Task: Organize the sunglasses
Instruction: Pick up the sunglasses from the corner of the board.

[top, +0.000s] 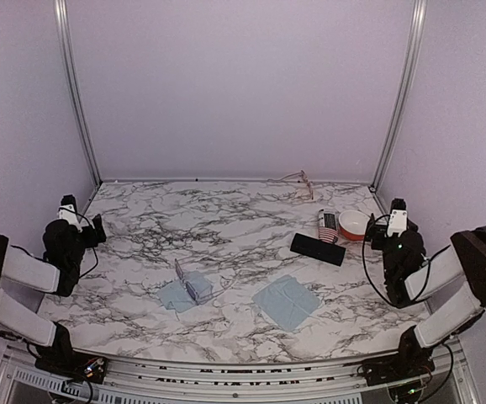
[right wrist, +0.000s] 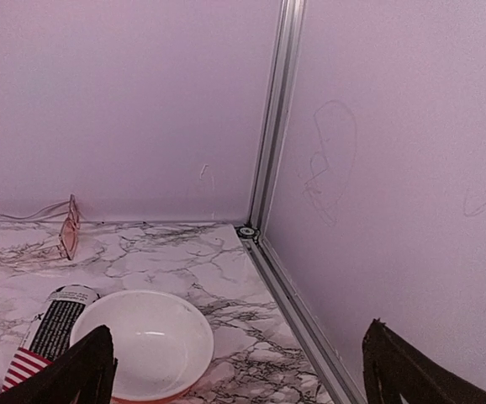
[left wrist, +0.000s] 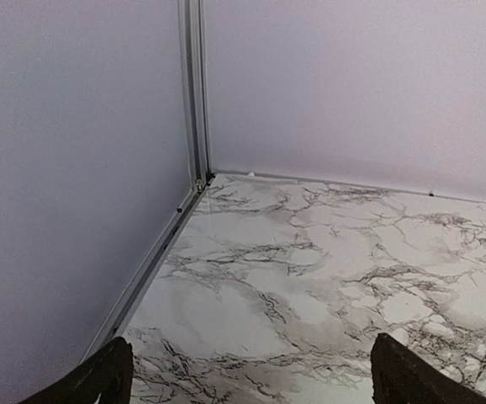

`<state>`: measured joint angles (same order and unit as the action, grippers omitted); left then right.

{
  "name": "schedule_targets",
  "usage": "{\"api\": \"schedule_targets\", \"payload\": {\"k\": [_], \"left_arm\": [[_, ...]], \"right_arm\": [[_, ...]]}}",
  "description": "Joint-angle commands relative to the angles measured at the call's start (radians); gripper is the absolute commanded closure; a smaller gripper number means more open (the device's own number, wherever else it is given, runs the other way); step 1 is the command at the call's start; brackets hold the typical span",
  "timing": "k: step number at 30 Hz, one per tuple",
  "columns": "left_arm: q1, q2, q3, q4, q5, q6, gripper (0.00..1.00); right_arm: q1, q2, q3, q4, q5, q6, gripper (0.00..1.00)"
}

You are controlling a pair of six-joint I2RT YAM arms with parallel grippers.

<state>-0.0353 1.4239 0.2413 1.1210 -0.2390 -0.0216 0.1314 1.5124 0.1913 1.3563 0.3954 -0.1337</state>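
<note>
The left claw [left wrist: 251,385] is spread wide, and nothing lies between its fingers. It is pointed at a bare back corner of the counter [top: 226,219]. The right claw [right wrist: 239,380] is likewise wide open and empty, aimed over a white bowl [top: 354,225] toward the other back corner. Both arms are placed at the outer sides, which is judged to be a resting pose that leaves the middle unobstructed.

The wire-framed sunglasses [top: 299,181] are found at the far edge, seemingly propped against the back wall, well apart from everything else. The pale-lilac sunglasses [top: 198,286] are laid on a blue cloth [top: 176,296] near the front, left of centre. A second blue cloth [top: 287,301] is spread bare to the right. A black case [top: 317,248] and a striped case [top: 328,225] are set beside the bowl, probably as destinations. No sorting is judged to have been started. The lilac pair is nearer the left arm and the wire pair nearer the right.
</note>
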Motion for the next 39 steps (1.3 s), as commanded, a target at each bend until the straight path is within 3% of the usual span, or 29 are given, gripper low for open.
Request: {"api": "schedule_targets", "payload": {"k": [1, 6, 11, 18, 22, 25, 29, 34, 39], "left_arm": [[-0.013, -0.228, 0.055, -0.204, -0.116, -0.096, 0.01], [-0.025, -0.403, 0.134, -0.408, -0.133, -0.219, 0.01], [-0.028, -0.417, 0.343, -0.772, -0.081, -0.337, 0.01], [-0.026, -0.326, 0.707, -1.408, -0.016, -0.493, 0.01], [-0.026, -0.332, 0.828, -1.589, 0.145, -0.411, 0.01], [-0.026, -0.370, 0.805, -1.638, 0.279, -0.367, 0.01], [-0.026, -0.403, 0.724, -1.728, 0.242, -0.374, 0.01], [-0.044, -0.435, 0.658, -1.838, 0.171, -0.384, 0.01], [-0.072, -0.463, 0.613, -1.762, 0.155, -0.384, 0.01]], "right_arm": [[0.082, -0.138, 0.103, -0.221, 0.112, -0.058, 0.00], [0.092, -0.263, 0.273, -0.577, 0.055, 0.073, 0.00], [0.094, -0.188, 0.568, -0.954, -0.069, 0.152, 0.02], [0.093, 0.131, 1.087, -1.361, -0.210, 0.178, 0.02], [0.094, 0.401, 1.455, -1.641, -0.253, 0.199, 0.03], [0.094, 0.598, 1.736, -1.815, -0.284, 0.249, 0.06], [0.094, 0.785, 1.955, -1.920, -0.352, 0.288, 0.09], [0.094, 0.865, 2.013, -1.897, -0.405, 0.336, 0.10], [0.094, 0.923, 2.048, -1.869, -0.387, 0.381, 0.13]]}}
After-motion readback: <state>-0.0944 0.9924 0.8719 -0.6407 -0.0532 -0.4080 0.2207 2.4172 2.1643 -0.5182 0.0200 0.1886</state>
